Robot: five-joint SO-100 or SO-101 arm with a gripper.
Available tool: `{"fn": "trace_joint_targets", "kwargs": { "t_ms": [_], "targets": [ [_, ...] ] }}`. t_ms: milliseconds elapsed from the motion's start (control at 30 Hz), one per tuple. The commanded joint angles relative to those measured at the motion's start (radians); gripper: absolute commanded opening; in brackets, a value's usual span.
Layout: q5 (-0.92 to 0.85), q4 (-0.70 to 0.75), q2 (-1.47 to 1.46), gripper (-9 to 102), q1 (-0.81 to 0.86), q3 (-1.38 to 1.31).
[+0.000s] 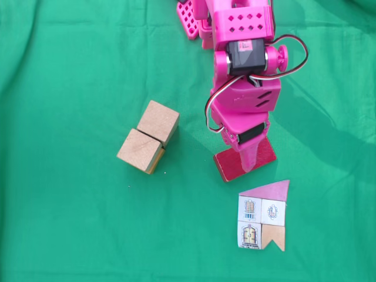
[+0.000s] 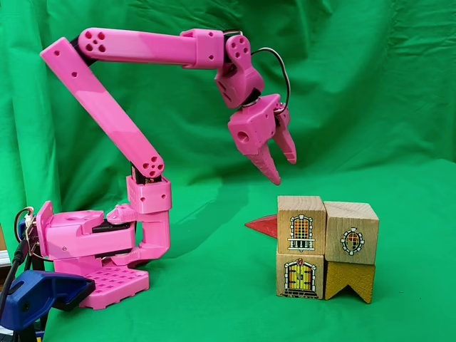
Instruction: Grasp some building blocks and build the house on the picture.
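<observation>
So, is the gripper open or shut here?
Open: in a fixed view the gripper hangs in the air, fingertips apart, nothing between them.

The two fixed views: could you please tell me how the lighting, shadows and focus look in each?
In a fixed view, light is soft and glare-free; the arm casts a faint shadow to its right on the green cloth, and the tan cubes look sharp. In another fixed view, the gripper is crisp against shaded cloth folds.
</observation>
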Motion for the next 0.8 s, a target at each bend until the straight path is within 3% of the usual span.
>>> {"fn": "trace_joint_targets", "kwargs": {
  "t_ms": [0, 767],
  "targets": [
    [0.011, 0.003, -0.009, 25, -0.006, -0.041],
    [0.012, 0.005, -0.290, 25, -0.009, -0.127]
  ]
}}
